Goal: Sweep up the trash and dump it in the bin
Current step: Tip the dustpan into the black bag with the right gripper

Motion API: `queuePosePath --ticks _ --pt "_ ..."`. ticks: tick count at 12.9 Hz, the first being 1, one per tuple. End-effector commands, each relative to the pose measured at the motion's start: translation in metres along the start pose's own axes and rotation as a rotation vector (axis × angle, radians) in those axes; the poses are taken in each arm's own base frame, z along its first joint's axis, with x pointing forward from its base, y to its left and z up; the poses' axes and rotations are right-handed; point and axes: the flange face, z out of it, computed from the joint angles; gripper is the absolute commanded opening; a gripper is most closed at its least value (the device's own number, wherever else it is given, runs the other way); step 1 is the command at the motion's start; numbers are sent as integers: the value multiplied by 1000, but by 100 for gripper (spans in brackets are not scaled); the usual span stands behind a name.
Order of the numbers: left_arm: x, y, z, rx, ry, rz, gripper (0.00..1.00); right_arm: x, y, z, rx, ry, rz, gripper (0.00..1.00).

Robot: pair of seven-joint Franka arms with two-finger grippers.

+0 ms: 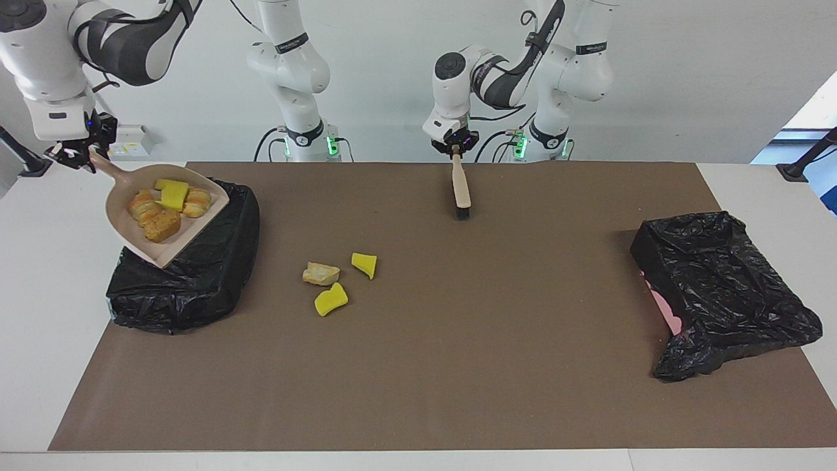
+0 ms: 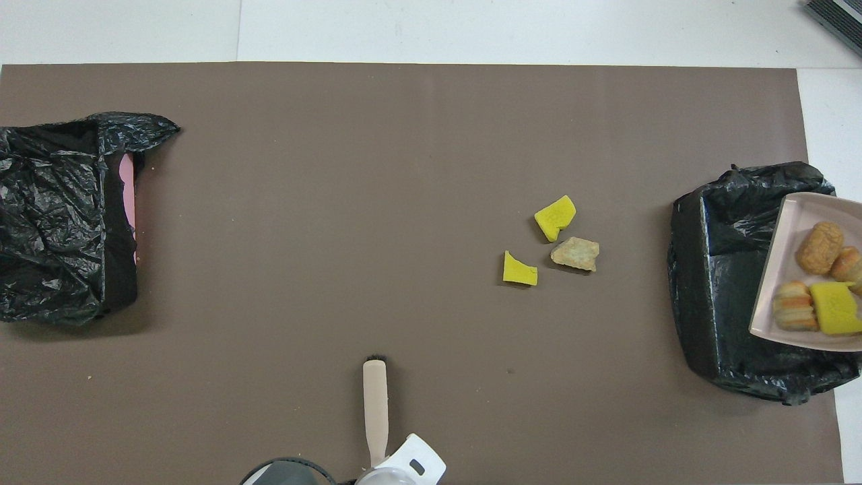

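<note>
My right gripper (image 1: 82,157) is shut on the handle of the beige dustpan (image 1: 189,229), held tilted in the air over the black-bagged bin (image 1: 196,288) at the right arm's end. In the dustpan (image 2: 781,269) lie a yellow sponge piece (image 1: 173,194) and three bread-like lumps (image 1: 161,224). Three pieces of trash lie on the brown mat: a tan lump (image 1: 320,273) and two yellow chunks (image 1: 330,299) (image 1: 364,263). My left gripper (image 1: 456,147) is shut on the handle of the brush (image 1: 461,186), which hangs bristles down near the robots' edge of the mat.
A second bin (image 1: 719,288) wrapped in a black bag, with a pink side showing, stands at the left arm's end of the table. The brown mat (image 1: 458,366) covers most of the white table.
</note>
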Motion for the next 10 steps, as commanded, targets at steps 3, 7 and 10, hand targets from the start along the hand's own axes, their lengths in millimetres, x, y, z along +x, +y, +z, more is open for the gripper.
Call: queuePosePath --ticks 3,7,10 --pt "29 5 -22 -62 -3 23 100 13 -9 7 -62 -192 -189 0" --pt "113 -30 -102 -107 143 43 100 48 -16 -1 -100 -245 -282 0" --pt "177 -97 -194 -133 196 86 100 47 -16 -1 -109 -314 -315 0"
